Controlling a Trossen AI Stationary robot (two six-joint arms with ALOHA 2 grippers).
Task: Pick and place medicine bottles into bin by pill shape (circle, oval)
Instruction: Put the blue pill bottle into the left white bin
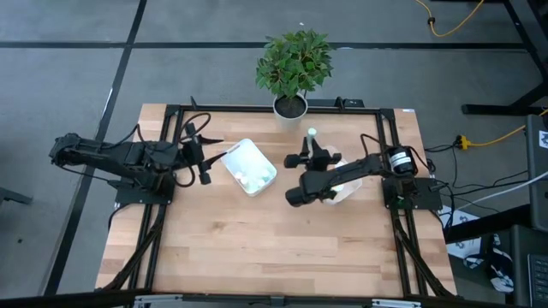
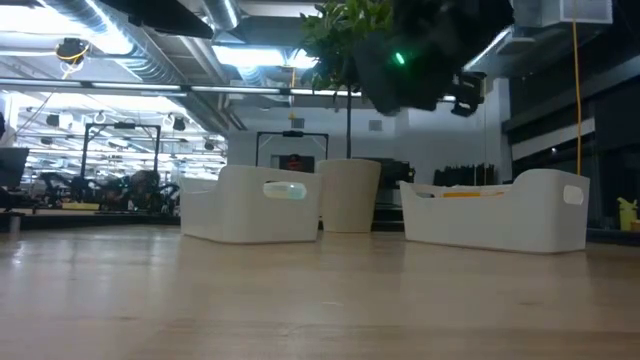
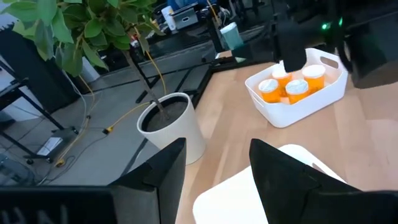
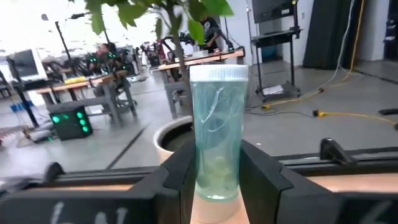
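Note:
My right gripper is over the middle of the table's far half, shut on a pale teal medicine bottle with a white cap, short of the potted plant. My left gripper hangs open and holds nothing, just left of the left white bin, whose rim shows below its fingers. That bin holds pale, white-capped bottles. The right white bin holds orange bottles and is mostly hidden under my right arm in the high view. My right gripper pinches the lower half of the teal bottle's body between its two fingers, one on each side. The fingers reach out level from the table's middle toward the plant. The bottle stands upright with its cap up, lifted clear of the table.
A potted plant in a white pot stands at the middle of the far edge, just beyond the held bottle. A black frame runs around the wooden table. The near half of the table is bare wood.

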